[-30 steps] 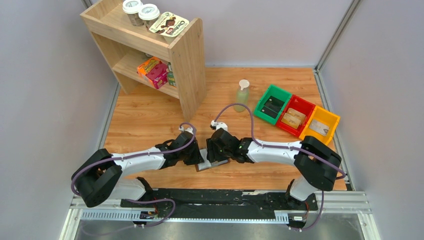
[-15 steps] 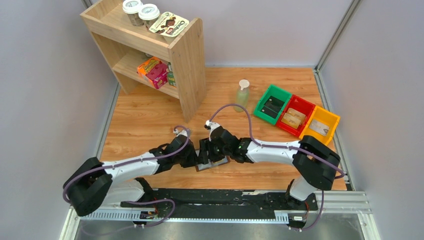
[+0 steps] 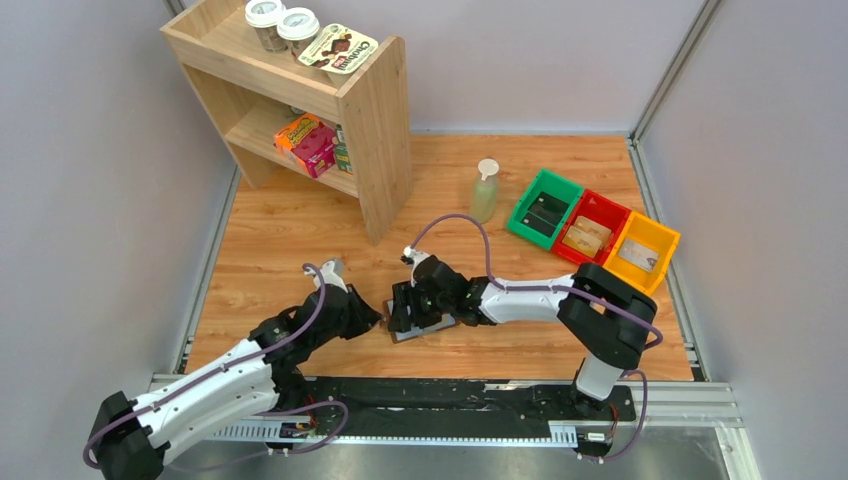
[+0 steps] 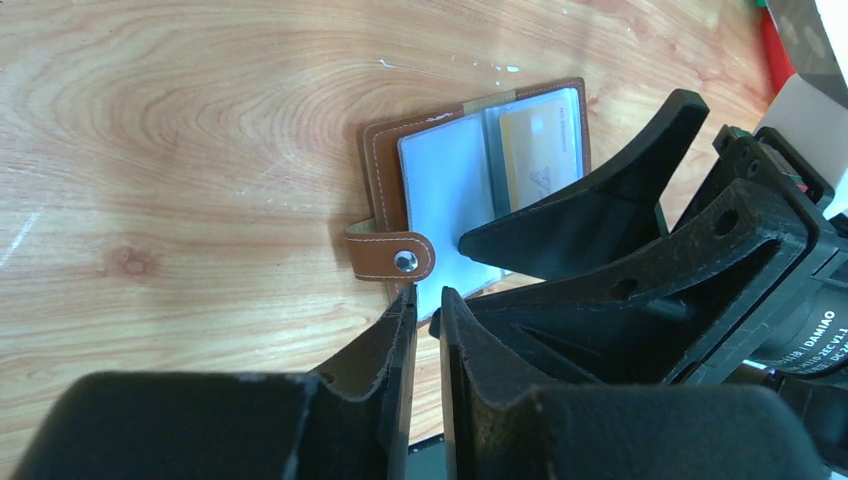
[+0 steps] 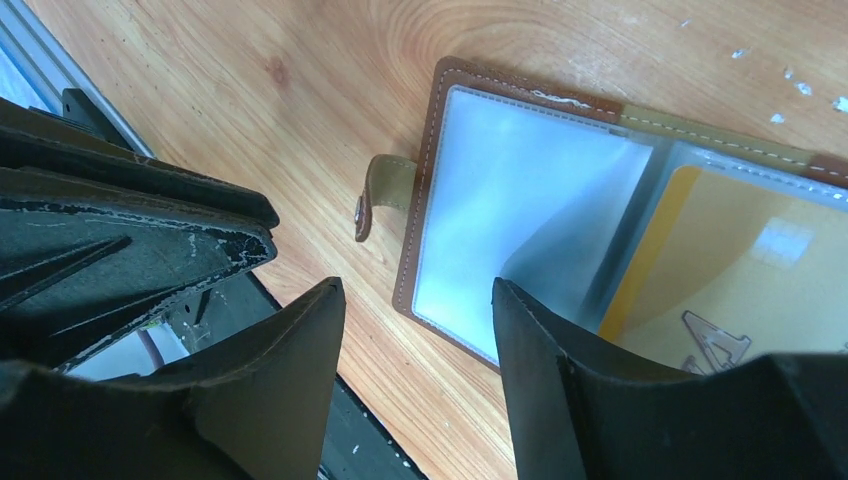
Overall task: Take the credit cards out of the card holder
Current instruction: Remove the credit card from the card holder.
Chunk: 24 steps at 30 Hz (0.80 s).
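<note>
On wooden tabletop point(image 3: 280, 240): poised over open card holder point(image 5: 520, 200) with right gripper point(image 5: 415, 300) spread; left gripper point(image 4: 427, 300) barely parted, probably empty; next, pinch tan-gold credit card point(image 4: 540, 145) by its edge

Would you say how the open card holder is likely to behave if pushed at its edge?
The card holder lies flat and thin, so it would probably slide on the smooth wooden table rather than tip. Its snap strap curls up, suggesting bendy leather. The gold card inside likely stays stiff.
</note>
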Each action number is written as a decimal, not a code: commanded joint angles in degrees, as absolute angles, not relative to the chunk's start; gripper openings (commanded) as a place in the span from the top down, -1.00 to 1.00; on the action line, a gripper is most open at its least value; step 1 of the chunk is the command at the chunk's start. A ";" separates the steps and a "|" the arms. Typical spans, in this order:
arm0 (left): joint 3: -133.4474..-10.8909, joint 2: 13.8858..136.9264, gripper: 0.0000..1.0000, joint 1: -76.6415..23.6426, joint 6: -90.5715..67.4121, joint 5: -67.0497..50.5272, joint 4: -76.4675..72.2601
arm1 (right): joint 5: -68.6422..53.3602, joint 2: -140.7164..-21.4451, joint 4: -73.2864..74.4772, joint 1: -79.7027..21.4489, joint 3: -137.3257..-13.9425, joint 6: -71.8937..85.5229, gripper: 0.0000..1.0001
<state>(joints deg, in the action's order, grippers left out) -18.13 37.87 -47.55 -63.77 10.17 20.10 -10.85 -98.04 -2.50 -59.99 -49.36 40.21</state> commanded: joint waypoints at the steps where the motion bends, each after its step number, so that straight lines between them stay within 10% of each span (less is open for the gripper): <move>1: -20.38 37.26 0.54 -47.72 -63.90 11.60 22.76 | -10.81 -96.60 -4.13 -60.21 -51.68 39.99 -0.20; 24: -36.65 61.95 0.28 -47.64 -59.85 4.14 13.46 | 4.58 -81.99 6.24 -54.85 -44.83 37.00 0.08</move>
<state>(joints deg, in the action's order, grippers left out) -36.12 58.22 -47.55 -59.81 7.22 18.44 3.51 -81.65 5.82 -56.40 -47.24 36.38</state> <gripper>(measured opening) 0.351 0.485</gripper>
